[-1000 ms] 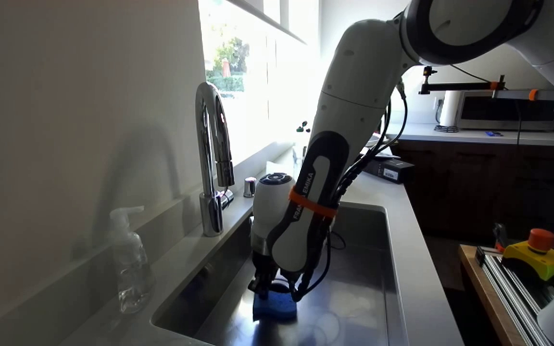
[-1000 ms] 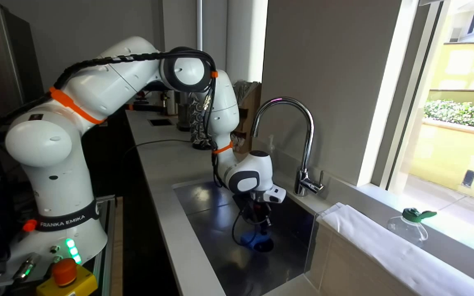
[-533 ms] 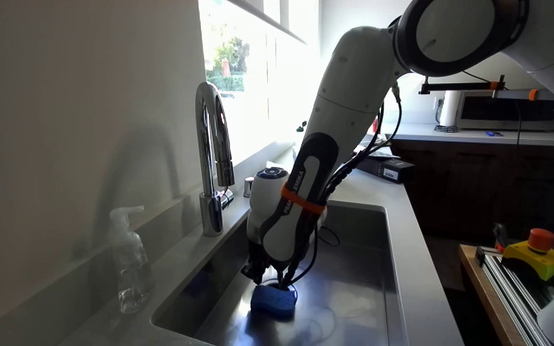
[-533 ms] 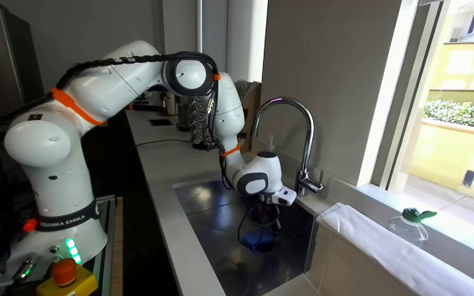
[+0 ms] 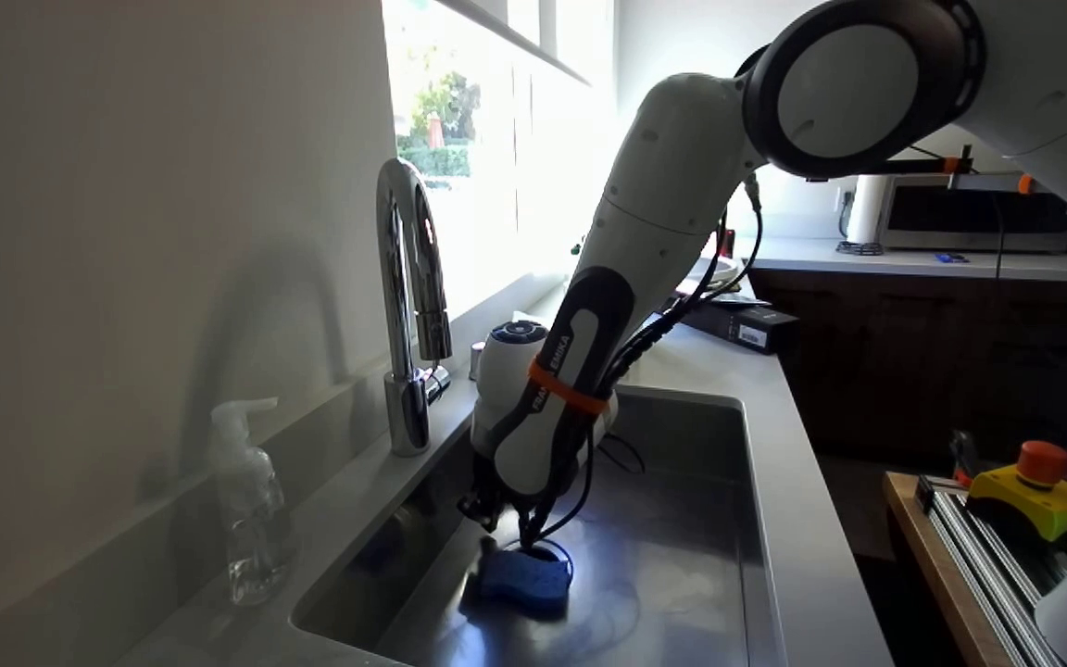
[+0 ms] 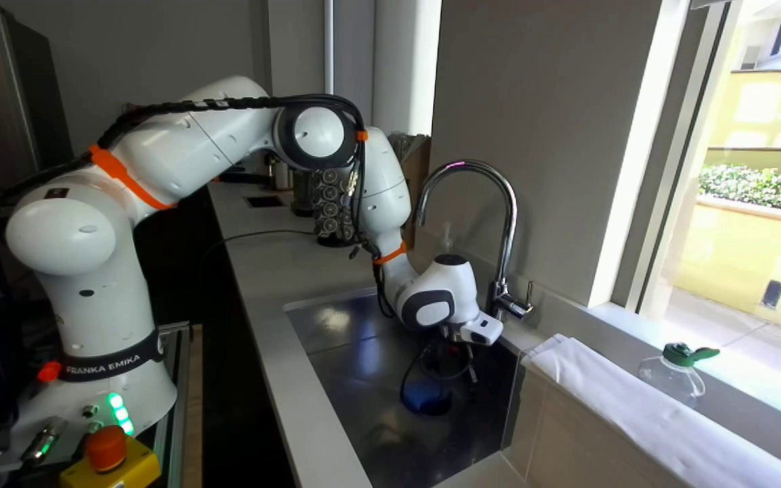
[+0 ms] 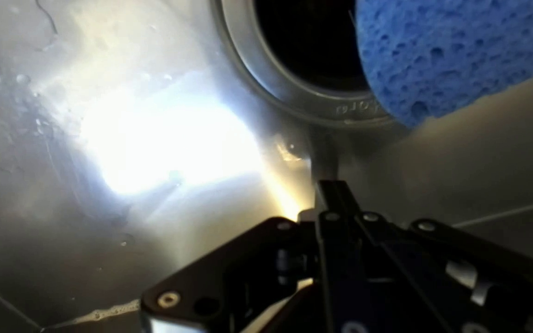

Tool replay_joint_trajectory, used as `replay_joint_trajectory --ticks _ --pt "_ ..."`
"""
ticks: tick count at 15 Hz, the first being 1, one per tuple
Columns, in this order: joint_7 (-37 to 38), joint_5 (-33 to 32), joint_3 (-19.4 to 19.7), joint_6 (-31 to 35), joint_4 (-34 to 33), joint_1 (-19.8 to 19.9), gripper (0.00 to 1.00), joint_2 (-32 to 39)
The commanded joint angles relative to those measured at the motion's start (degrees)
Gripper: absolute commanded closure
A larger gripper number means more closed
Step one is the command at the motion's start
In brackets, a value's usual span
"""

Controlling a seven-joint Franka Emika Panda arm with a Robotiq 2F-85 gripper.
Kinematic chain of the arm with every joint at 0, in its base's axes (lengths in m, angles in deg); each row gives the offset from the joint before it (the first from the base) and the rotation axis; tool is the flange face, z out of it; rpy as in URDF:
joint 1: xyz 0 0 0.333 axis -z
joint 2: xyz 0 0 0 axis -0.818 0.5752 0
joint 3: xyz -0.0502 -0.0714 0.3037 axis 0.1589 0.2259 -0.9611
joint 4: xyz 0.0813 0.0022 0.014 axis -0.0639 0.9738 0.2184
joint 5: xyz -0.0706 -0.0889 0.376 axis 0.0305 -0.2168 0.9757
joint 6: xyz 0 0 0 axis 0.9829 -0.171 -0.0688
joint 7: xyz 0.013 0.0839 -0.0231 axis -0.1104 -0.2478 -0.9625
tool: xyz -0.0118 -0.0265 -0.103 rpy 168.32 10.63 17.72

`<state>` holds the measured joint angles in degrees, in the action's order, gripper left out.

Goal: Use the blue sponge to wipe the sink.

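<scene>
- Black two-fingered claw (image 7: 332, 186), its fingers standing together, is hovering inside the large rectangular stainless-steel sink (image 5: 682, 556).
- Bright blue, porous sponge block (image 7: 456, 55) is lying on the sink floor, apart from the claw and overlapping the rim of the round, dark drain (image 7: 312, 46).
- Tall arched chrome faucet (image 5: 429, 278) is rising from the pale surface (image 5: 825, 574) beside the sink.
- Clear pump bottle (image 5: 251, 519) is standing near the faucet on that surface.

White arm (image 6: 180, 154), black cables (image 6: 228, 104), orange straps (image 6: 123, 175), black screw-studded hand (image 7: 333, 186)
</scene>
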<state>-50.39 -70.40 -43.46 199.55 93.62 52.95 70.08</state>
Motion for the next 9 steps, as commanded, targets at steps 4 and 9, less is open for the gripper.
replay_joint_trajectory --ticks 4,9 --pt "0.2 1.0 -0.3 0.5 1.9 1.2 1.0 -2.1" --pt "-0.5 -0.2 2.2 -0.5 8.7 0.7 1.0 -8.1"
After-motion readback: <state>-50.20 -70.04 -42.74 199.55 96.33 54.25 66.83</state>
